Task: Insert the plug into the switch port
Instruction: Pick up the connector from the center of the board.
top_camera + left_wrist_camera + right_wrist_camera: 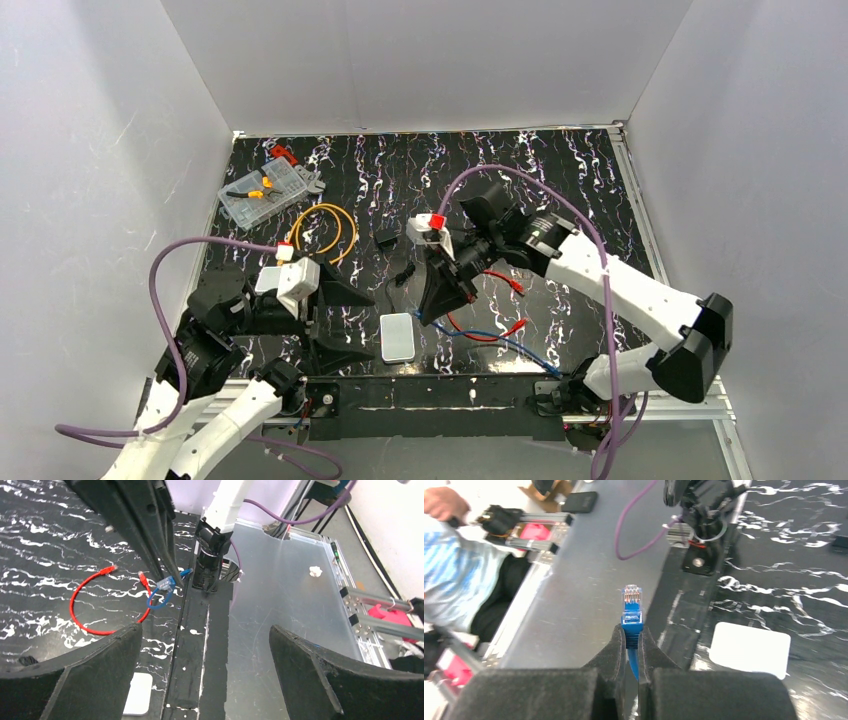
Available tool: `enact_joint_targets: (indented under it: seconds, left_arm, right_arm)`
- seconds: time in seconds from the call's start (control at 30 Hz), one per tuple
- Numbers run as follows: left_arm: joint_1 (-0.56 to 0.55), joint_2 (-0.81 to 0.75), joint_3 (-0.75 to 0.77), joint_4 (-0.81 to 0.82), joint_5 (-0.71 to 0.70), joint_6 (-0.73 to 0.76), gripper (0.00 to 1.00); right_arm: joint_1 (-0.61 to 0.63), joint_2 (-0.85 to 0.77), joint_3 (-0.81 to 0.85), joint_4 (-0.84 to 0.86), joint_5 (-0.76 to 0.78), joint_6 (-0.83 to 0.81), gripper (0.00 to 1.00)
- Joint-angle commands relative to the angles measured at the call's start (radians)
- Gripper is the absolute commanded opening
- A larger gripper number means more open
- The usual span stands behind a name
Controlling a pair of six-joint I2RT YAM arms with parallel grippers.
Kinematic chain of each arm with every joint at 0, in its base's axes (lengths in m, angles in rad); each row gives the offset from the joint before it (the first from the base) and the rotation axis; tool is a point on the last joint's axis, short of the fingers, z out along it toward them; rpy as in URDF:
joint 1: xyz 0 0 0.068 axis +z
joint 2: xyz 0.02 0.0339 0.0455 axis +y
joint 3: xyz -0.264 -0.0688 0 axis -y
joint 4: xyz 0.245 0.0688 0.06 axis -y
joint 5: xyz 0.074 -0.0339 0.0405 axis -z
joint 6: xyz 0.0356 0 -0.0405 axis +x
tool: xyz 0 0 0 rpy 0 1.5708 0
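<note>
From above, the right gripper slants down toward the near edge of the table, its fingers pressed together. Only a speck of blue shows at their tips, so the plug itself is hard to read here. The switch box lies flat just to the left of those tips. Its long axis runs near to far, and its port cannot be made out. The left gripper is spread wide and holds nothing, and the box sits just past its fingertips. The blue cable trails from the right gripper's tips toward the near right, beside a red cable.

The left wrist camera gives a side view that the top view lacks. Beyond the gaping left gripper, the right gripper reaches down from above with the clear-tipped plug pinched at its very end. The blue cable loops just under it, and the red cable curves off to the left. One corner of the switch box shows beside the left-hand finger.

The right wrist camera shows the grip best. The right gripper is clenched on the plug by its blue boot. The plug's long axis continues the line of the fingers, with its clear contact end pointing straight away from them. The switch box lies to the right of the tips, apart from the plug.
</note>
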Motion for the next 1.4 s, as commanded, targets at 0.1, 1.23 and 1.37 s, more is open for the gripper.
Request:
enact_joint_targets:
  seconds: [0.1,1.23,1.37]
  left_arm:
    - [0.003,-0.069,-0.075,0.107,0.094,0.113,0.98]
    - [0.002,-0.020,-0.146,0.320,0.239,0.019,0.55]
    - [0.003,-0.022,-0.150,0.322,0.235,0.020,0.52]
  right_arm:
    - [0.048,0.088,0.068,0.056,-0.274,0.126,0.01]
    - [0.120,0.268,0.169,0.402,-0.397,0.442,0.01]
    - [0.123,0.275,0.168,0.421,-0.395,0.460,0.01]
